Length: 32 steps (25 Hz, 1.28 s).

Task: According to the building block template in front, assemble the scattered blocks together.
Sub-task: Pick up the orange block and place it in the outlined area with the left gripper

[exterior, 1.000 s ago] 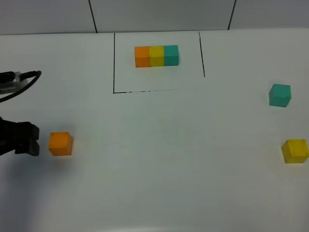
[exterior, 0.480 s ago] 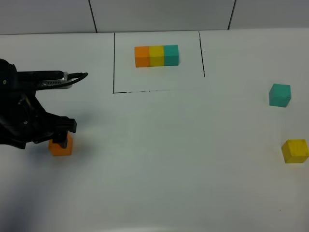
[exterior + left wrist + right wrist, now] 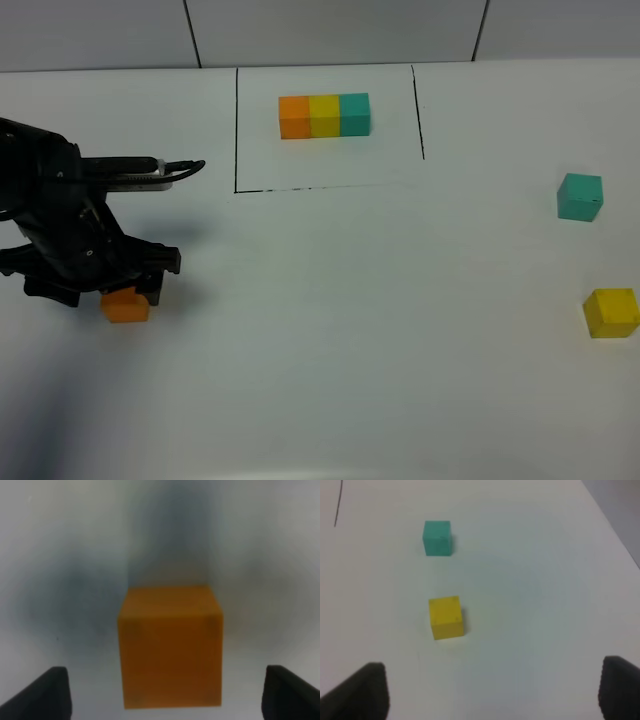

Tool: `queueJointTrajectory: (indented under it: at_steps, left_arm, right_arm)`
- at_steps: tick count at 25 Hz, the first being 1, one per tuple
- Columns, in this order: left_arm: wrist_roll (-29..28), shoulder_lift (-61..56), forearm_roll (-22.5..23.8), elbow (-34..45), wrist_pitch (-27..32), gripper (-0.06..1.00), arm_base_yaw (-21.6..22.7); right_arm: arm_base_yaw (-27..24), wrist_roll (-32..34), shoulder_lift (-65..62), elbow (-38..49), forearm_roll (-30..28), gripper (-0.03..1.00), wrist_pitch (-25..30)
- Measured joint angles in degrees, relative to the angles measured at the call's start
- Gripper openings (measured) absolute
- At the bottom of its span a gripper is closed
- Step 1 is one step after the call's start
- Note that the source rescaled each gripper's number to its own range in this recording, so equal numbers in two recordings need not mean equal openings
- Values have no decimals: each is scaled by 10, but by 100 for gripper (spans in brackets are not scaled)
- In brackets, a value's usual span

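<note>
Orange cube point(image 3: 126, 306) lies at the left of the high view, partly hidden under the left gripper point(image 3: 112, 288). The left wrist view shows what that hides: the jaws stand wide apart, one tip on each side of the blurred cube, touching neither face and holding nothing. Template point(image 3: 324, 115) sits upper middle, inside black lines point(image 3: 236, 130). Teal cube point(image 3: 580, 196) and yellow cube point(image 3: 611, 312) lie apart at the right edge. Only its wrist view shows the right gripper point(image 3: 490, 695): spread, empty, short of both cubes.
</note>
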Motion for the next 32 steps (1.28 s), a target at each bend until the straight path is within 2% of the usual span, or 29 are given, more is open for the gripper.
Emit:
queueJointTrajectory:
  at_steps: [6,8,9,10,12,13,14,16,20,23,27,29,32]
  left_arm:
    - [1,38,0,0,-23,99,0]
    - [1,42,0,0,-24,93,0]
    - [1,42,1,0,-24,83,0]
    - [1,42,1,0,-25,70,0]
    - [1,42,1,-3,-25,33,0]
    - [1,42,1,-6,-24,6,0]
    - [2,42,1,-8,-22,0,0]
    - [9,43,4,-17,-10,0,0]
    - [61,43,7,-61,46,0,-1]
    - [155,43,6,-104,95,0,-16]
    - [334,45,-1,-162,147,0,-62]
    - [389,54,-4,-199,174,0,-85]
    - [441,84,-2,-260,212,0,-113]
  right_arm:
    - [0,0,0,0,0,72,0]
    - [0,0,0,0,0,72,0]
    - [0,0,0,0,0,72,0]
    - [0,0,0,0,0,72,0]
    - [0,0,0,0,0,72,0]
    - [0,0,0,0,0,72,0]
    - [0,0,0,0,0,72,0]
    - [0,0,0,0,0,72,0]
    - [0,0,0,0,0,72,0]
    - [0,0,0,0,0,72,0]
    - [0,0,0,0,0,72,0]
    - [0,0,0,0,0,72,0]
    - [0,0,0,0,0,72,0]
